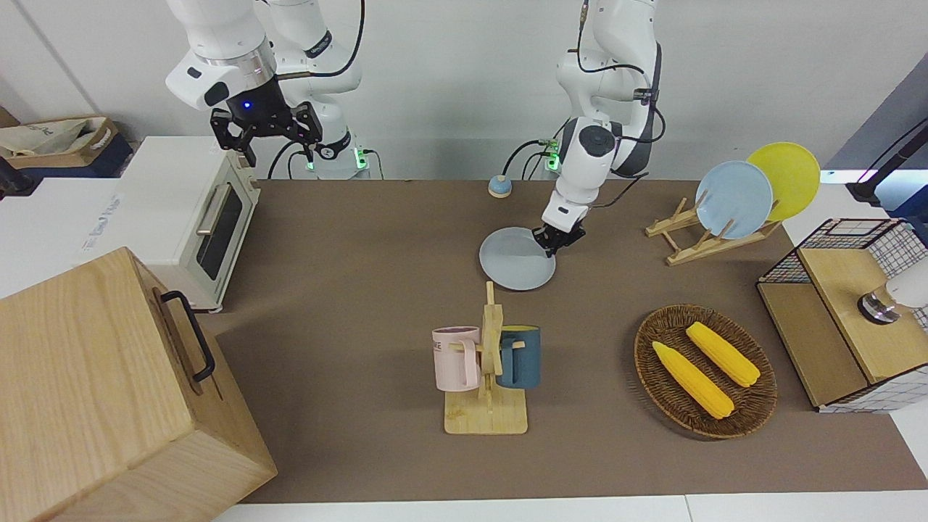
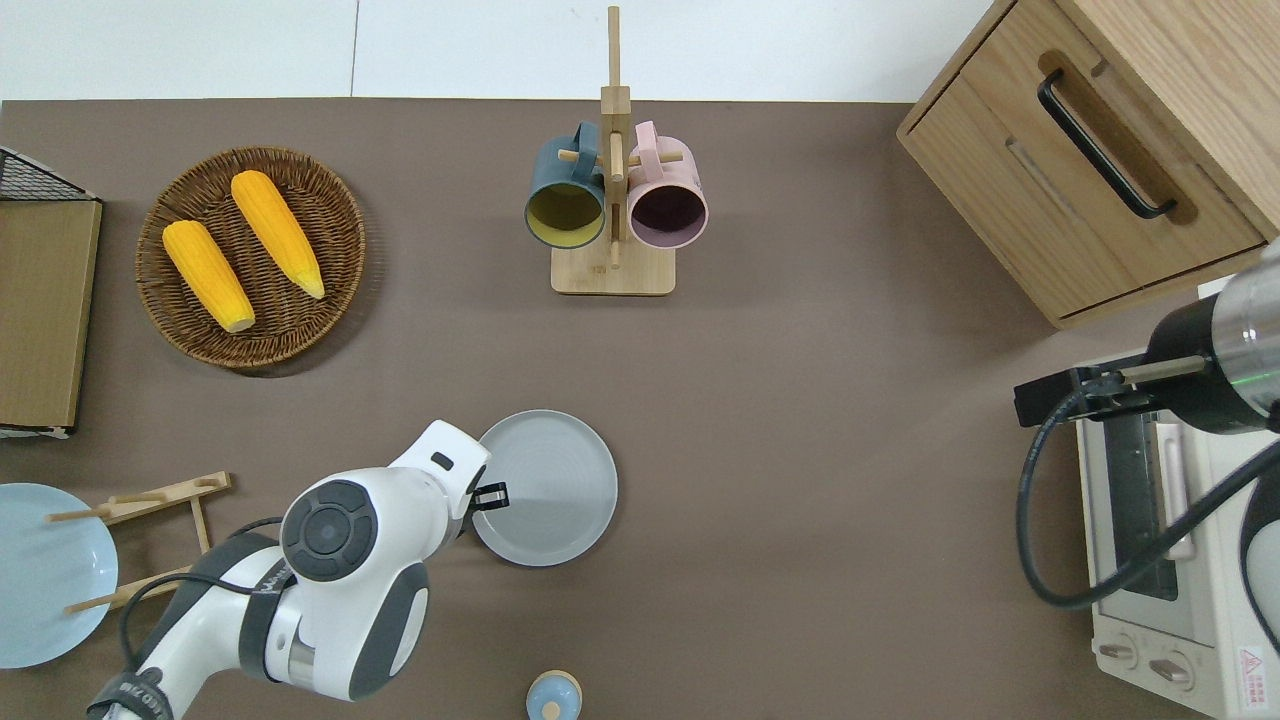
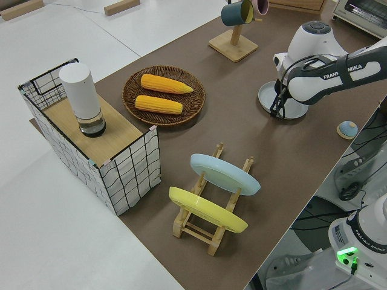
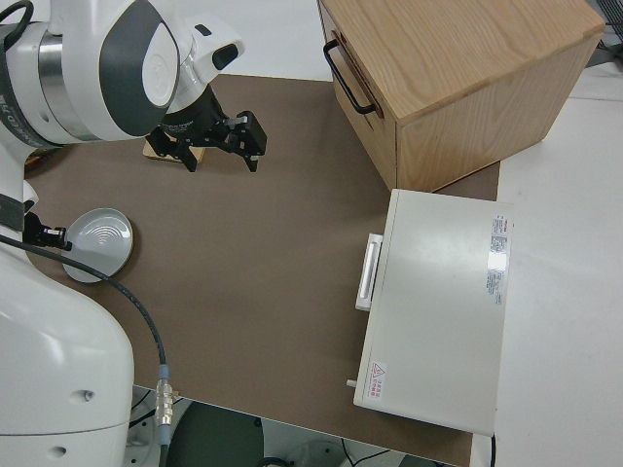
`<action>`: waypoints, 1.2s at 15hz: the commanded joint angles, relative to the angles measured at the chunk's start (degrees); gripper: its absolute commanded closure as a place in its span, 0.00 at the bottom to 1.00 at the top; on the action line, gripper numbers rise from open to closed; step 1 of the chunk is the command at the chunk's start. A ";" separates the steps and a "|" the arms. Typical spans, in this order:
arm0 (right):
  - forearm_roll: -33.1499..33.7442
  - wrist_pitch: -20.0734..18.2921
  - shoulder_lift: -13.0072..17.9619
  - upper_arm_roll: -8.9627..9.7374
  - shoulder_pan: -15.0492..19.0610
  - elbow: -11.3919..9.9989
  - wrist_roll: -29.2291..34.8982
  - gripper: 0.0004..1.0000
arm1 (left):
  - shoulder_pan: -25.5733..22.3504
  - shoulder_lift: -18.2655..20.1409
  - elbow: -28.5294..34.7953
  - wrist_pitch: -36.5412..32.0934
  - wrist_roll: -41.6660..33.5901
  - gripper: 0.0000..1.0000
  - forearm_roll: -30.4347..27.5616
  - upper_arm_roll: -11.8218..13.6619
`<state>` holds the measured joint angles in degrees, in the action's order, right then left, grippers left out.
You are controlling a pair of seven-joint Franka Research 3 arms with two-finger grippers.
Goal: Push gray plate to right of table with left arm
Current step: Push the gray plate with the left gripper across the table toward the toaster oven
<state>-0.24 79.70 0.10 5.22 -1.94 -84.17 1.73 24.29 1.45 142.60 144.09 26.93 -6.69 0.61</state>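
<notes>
The gray plate (image 1: 511,264) (image 2: 555,490) (image 4: 97,243) lies flat on the brown table (image 1: 362,290), near its middle and nearer to the robots than the mug rack. My left gripper (image 1: 554,243) (image 2: 487,495) (image 3: 276,112) is down at the plate's rim, on the side toward the left arm's end of the table. It appears to touch the rim; the wrist hides the contact. The right arm is parked, its gripper (image 1: 280,152) (image 4: 222,161) open and holding nothing.
A wooden rack (image 1: 487,362) holds a pink and a blue mug. A wicker basket (image 1: 754,406) with two corn cobs, a plate rack (image 1: 685,243) and a wire shelf (image 1: 841,319) stand toward the left arm's end. A toaster oven (image 1: 196,217) and wooden cabinet (image 1: 109,391) stand at the right arm's end.
</notes>
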 commanded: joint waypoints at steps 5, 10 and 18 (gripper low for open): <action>-0.46 -0.69 0.43 0.32 0.62 0.05 -0.15 0.02 | 4.98 -12.43 -11.28 0.93 13.92 1.00 -1.05 -5.87; -0.46 -0.69 0.43 0.32 0.62 0.05 -0.15 0.02 | 5.77 -17.61 -19.10 0.14 21.48 1.00 -0.35 -10.27; -0.46 -0.69 0.43 0.23 0.62 -0.03 -0.15 0.02 | 11.57 -25.70 -29.83 -1.18 28.96 1.00 1.06 -10.36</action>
<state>-0.24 79.70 0.10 5.22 -1.94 -84.17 1.73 34.14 -18.35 117.51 143.91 53.50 -6.58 -10.00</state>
